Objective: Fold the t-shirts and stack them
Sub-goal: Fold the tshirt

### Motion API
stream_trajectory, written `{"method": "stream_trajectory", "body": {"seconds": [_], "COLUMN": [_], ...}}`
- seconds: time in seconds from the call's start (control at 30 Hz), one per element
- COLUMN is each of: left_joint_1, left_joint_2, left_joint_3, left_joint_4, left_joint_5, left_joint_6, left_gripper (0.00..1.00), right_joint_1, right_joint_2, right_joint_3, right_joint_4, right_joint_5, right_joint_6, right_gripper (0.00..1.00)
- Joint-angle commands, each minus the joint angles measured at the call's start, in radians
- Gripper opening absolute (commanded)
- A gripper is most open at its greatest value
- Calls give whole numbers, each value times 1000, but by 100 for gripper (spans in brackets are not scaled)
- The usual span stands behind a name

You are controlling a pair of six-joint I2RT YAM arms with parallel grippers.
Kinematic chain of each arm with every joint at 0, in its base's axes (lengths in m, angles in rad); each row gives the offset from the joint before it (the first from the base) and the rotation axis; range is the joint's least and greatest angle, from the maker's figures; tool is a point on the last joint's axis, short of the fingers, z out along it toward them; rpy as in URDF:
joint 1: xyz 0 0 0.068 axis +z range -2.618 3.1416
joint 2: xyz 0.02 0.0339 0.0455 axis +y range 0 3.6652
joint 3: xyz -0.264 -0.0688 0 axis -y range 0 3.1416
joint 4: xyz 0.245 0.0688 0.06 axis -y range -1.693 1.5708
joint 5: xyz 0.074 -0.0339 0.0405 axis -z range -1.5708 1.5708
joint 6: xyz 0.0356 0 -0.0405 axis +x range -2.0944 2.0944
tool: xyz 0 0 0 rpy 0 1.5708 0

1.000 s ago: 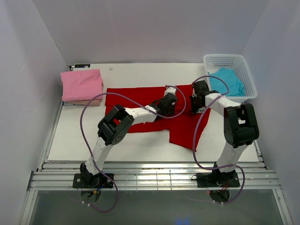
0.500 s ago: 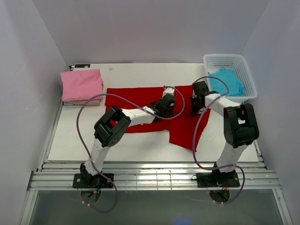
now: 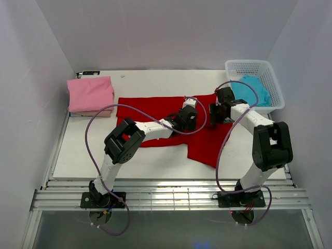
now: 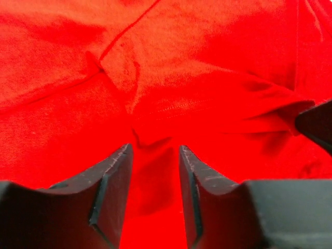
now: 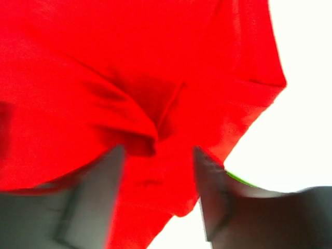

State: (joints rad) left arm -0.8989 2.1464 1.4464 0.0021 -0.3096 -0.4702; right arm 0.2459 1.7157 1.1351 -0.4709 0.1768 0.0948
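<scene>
A bright red t-shirt (image 3: 155,106) lies spread across the middle of the white table (image 3: 129,155), with one part reaching toward the near right. My left gripper (image 3: 193,117) rests low over its right half. In the left wrist view the left gripper (image 4: 154,150) is open, with wrinkled red cloth (image 4: 207,78) lying under the gap and a raised fold just ahead. My right gripper (image 3: 212,113) faces it from the right. In the blurred right wrist view the right gripper (image 5: 158,153) stands open over the shirt's edge (image 5: 104,62).
A folded pink t-shirt (image 3: 91,92) sits on a beige one (image 3: 98,113) at the back left. A white lattice basket (image 3: 249,64) at the back right holds a turquoise t-shirt (image 3: 251,91). Purple cables loop from both arms. White walls enclose the table.
Both grippers have opened and let go of the red cloth they were pinching. The right arm has swung slightly to the right; the left wrist shifted a little.
</scene>
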Motion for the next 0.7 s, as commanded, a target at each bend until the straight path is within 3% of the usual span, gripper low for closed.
{"method": "stream_trajectory", "body": {"seconds": [0.0, 0.07, 0.17, 0.2, 0.23, 0.27, 0.3, 0.33, 0.37, 0.67], "left_joint_1": [-3, 6, 53, 70, 113, 139, 164, 217, 244, 437], "left_joint_2": [-128, -149, -172, -177, -183, -190, -192, -194, -194, -126], "left_joint_3": [34, 57, 65, 59, 52, 34, 25, 16, 8, -64], "left_joint_4": [7, 3, -42, -47, -48, -50, -56, -60, -66, -76], "left_joint_5": [-48, -92, -131, -132, -131, -126, -120, -114, -103, -60], "left_joint_6": [62, 82, 96, 96, 88, 79, 71, 50, 42, 18], "left_gripper": [53, 53, 53, 51, 46, 28, 14, 3, 0, 0], "right_joint_1": [6, 6, 4, 4, 4, 4, 4, 4, 3, -20], "right_joint_2": [-109, -120, -91, -56, -36, -12, 39, 65, 94, 384], "right_joint_3": [55, 84, 150, 167, 185, 221, 239, 259, 278, 494], "right_joint_4": [-9, 20, 31, 32, 38, 46, 60, 66, 74, 75], "right_joint_5": [12, 6, 12, 13, 18, 18, 15, 13, 16, 38], "right_joint_6": [-29, -43, -49, -49, -49, -47, -50, -53, -55, -61], "right_gripper": [74, 75, 63, 38, 25, 13, 8, 8, 8, 8]}}
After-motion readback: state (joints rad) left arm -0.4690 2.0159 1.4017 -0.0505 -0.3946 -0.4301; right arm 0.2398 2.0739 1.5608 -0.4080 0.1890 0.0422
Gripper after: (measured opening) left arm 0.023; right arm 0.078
